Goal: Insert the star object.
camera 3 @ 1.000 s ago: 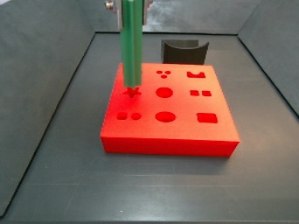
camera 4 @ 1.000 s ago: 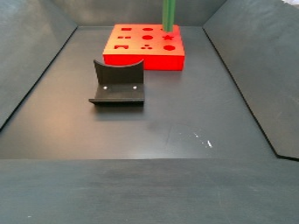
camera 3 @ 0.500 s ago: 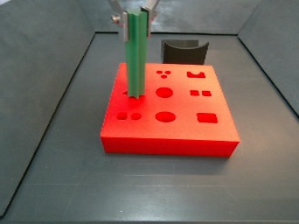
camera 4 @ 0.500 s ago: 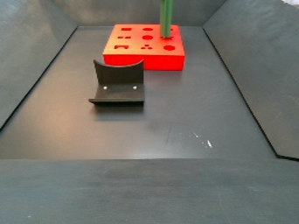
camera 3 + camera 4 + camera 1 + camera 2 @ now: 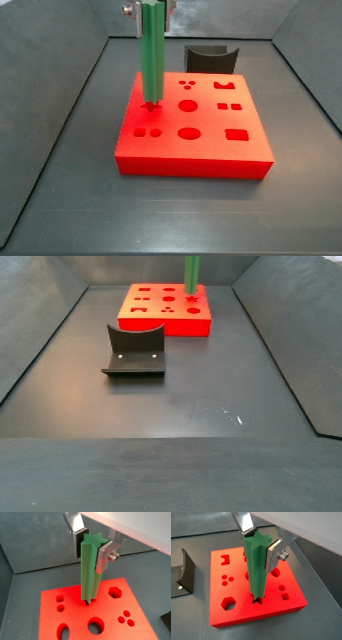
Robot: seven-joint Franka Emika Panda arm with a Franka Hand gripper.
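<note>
The gripper (image 5: 91, 546) holds the star object (image 5: 90, 572) upright, its silver fingers (image 5: 105, 556) clamped on the upper end of the green bar; this shows in both wrist views, with the gripper (image 5: 261, 543) pressing on either side of the star object (image 5: 258, 569). The bar's lower end hovers just above the top face of the red block (image 5: 234, 604) at a star-shaped hole. In a side view the star object (image 5: 152, 55) stands over the left part of the red block (image 5: 201, 150), among the other cut-out shapes. The fixture (image 5: 134, 352) stands on the dark counter (image 5: 201, 406) well apart from the block, farther from that camera.
</note>
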